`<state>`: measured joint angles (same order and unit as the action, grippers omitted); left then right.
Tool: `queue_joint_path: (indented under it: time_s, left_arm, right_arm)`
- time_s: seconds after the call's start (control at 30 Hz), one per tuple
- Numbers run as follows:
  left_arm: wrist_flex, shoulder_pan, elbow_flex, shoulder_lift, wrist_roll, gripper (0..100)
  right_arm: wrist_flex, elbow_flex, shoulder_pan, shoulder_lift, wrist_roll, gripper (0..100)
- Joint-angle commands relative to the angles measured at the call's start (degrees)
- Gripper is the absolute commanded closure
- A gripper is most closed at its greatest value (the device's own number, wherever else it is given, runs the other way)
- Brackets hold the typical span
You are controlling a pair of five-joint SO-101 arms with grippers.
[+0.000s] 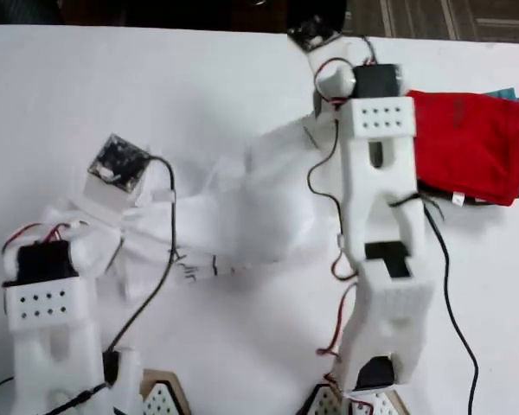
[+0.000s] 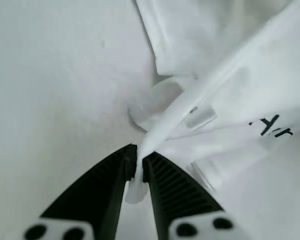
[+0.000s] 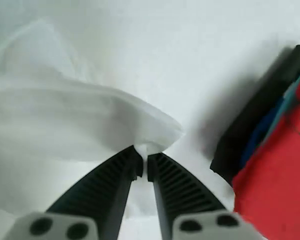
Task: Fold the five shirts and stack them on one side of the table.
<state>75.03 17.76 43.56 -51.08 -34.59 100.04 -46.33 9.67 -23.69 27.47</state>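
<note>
White table (image 1: 112,78), one white shirt (image 1: 242,207) held at both ends for a fold.

Both arms pinch the same garment. The left gripper (image 2: 138,162) is closed on a thin bunched edge of fabric near the shirt's black print (image 2: 272,127), and the right gripper (image 3: 143,159) is closed on a folded corner at the opposite end. This likely keeps the cloth spread and under tension across the middle of the table, so that a crease can be laid cleanly. At the table's right edge lies the stack (image 1: 493,186) of folded shirts, a red shirt (image 1: 467,143) on top with teal and black layers beneath. It sits just beside the right arm, probably so the white shirt can finish there.
</note>
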Motion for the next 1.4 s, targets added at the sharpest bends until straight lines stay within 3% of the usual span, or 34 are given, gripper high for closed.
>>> queue_joint_path:
  time_s: [0.0, 0.23, 0.4, 0.63, 0.73, 0.97, 1.37]
  left_arm:
    - [4.4, 0.26, -11.03, -0.53, 0.53, 97]
    - [8.7, 0.09, -27.3, -0.35, 0.53, 98]
    - [12.66, -3.69, -38.55, 5.27, 1.93, 98]
    - [26.55, -8.62, -71.43, 25.76, 5.01, 98]
    - [27.52, -8.0, -82.77, 29.8, 4.92, 98]
    - [27.52, -7.3, -80.92, 26.2, 5.63, 98]
    - [27.16, -8.62, -75.3, 12.4, 8.62, 98]
  right_arm:
    - [1.27, 1.05, -0.48, 11.65, -0.79, 98.0]
    - [-3.03, 0.7, -2.51, 25.63, -3.78, 98.0]
    - [-7.52, 0.7, -3.21, 33.63, -4.75, 98.0]
    - [-11.74, 0.7, -3.47, 39.16, -4.75, 98.0]
    - [-11.38, 0.7, -3.74, 41.8, -4.75, 98.0]
    - [-12.26, 0.7, -9.8, 48.31, -4.84, 98.0]
    - [-12.0, 1.23, -10.33, 62.73, -4.66, 98.0]
